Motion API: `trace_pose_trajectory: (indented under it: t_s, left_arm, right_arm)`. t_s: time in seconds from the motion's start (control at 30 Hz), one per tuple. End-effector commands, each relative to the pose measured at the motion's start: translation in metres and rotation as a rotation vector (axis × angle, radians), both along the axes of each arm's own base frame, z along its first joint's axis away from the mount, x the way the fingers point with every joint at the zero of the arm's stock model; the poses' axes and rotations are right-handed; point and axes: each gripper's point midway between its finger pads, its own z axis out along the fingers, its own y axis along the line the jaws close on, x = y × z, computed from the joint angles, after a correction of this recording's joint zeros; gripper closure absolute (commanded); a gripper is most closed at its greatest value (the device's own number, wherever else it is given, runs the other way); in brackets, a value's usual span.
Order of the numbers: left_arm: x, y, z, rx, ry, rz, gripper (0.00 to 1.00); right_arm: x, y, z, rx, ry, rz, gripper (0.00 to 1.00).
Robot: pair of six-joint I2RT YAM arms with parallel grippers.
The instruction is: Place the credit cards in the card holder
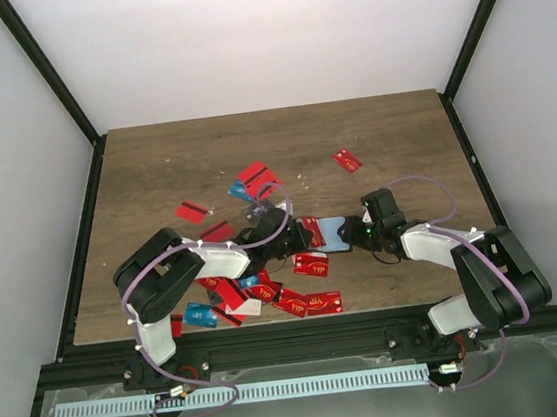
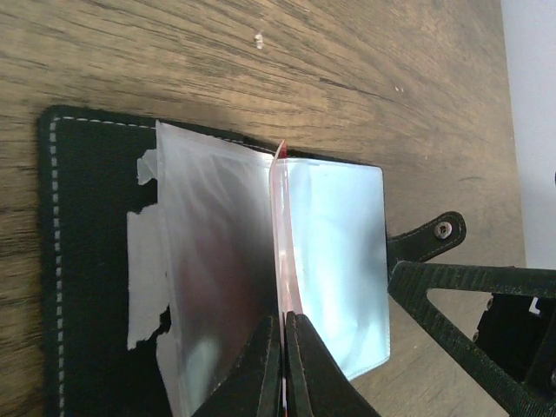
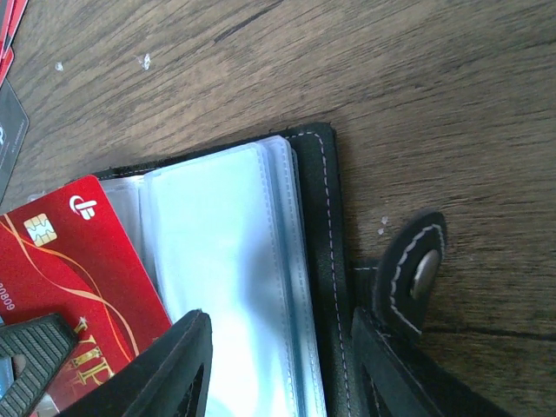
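L gripper (image 2: 283, 323) shut tight on thin red plastic credit card (image 2: 280, 226), edge-on betw clear sleeves (image 2: 334, 252) of black fold-over card holder (image 2: 87, 261); R gripper (image 3: 278, 326) approx half open over holder's stitched edge.

card holder (image 2: 87, 261) cut off at bottom edge, red card (image 2: 280, 217) mostly in plain view
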Motion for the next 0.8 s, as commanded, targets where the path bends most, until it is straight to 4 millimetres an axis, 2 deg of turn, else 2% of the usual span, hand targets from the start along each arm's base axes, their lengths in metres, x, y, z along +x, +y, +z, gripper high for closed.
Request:
trace_pose_trajectory:
  t_s: [0.0,0.1,0.77]
  left_arm:
    - [-0.006,0.000,-0.025,0.102,0.008,-0.009,0.96]
    - [-0.008,-0.006,-0.030,0.088,0.018,-0.024,0.96]
    - [-0.012,-0.029,-0.022,-0.057,0.058,-0.054,0.96]
  right_arm:
    - [-0.016,-0.001,-0.015,-0.019,0.092,0.023,0.54]
    - [-0.017,0.000,-0.016,-0.016,0.096,0.025,0.53]
    - [-0.022,0.002,-0.020,-0.004,0.108,0.036,0.53]
